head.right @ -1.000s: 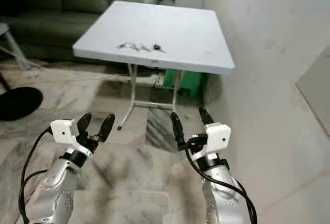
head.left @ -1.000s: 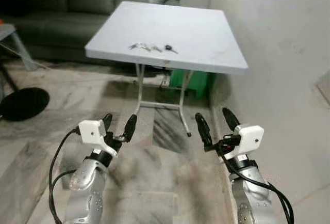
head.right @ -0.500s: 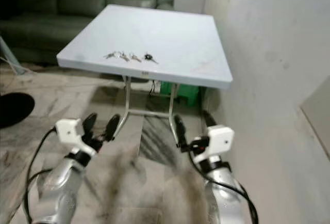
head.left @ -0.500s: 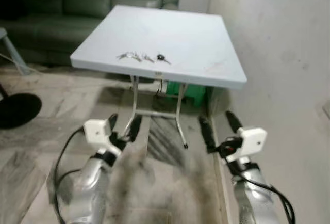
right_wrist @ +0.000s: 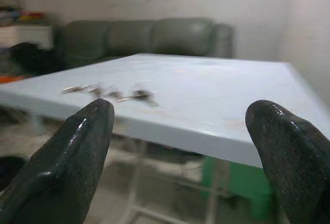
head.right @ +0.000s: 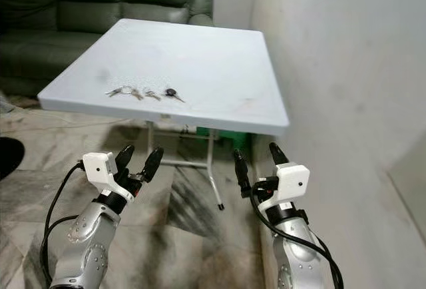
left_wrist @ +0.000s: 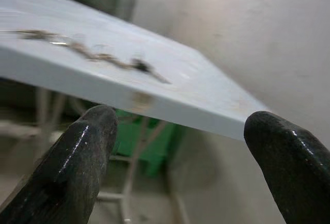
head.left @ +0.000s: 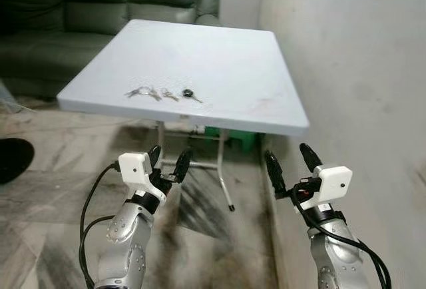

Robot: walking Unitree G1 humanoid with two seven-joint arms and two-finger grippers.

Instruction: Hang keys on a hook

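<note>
Item: keys (head.left: 162, 94), lying in a loose line near the front edge of the white counter (head.left: 219, 56), the black-headed one at the right end of the row. Nothing is touching them.

Item: left pincer (head.left: 168, 163), hanging with its fingers apart and holding nothing, a little above and in front of the counter edge.

Item: right pincer (head.left: 289, 166), likewise spread wide and carrying nothing, hovering beside the wall (head.left: 359, 69) higher than and in front of the counter's right front corner.

Item: hook. No hook is appearing in any picture, so its place cannot be told.

Risks, as judged: both pincers are sitting only a little higher than the counter top, so a reach that sinks too early is likely to be knocking the edge. The keys are thin and flat, so long fingers may be skidding over them or nudging them off the front. The right arm is working close to the wall and may be scraping it.

Views compared: the head views are giving the whole layout, including the green sofa (head.left: 100, 9) behind and the counter legs (head.left: 223, 169). The left wrist view is looking across the counter's front edge, showing a green box (left_wrist: 157, 141) beneath. The right wrist view is showing the keys almost level across the top.
</note>
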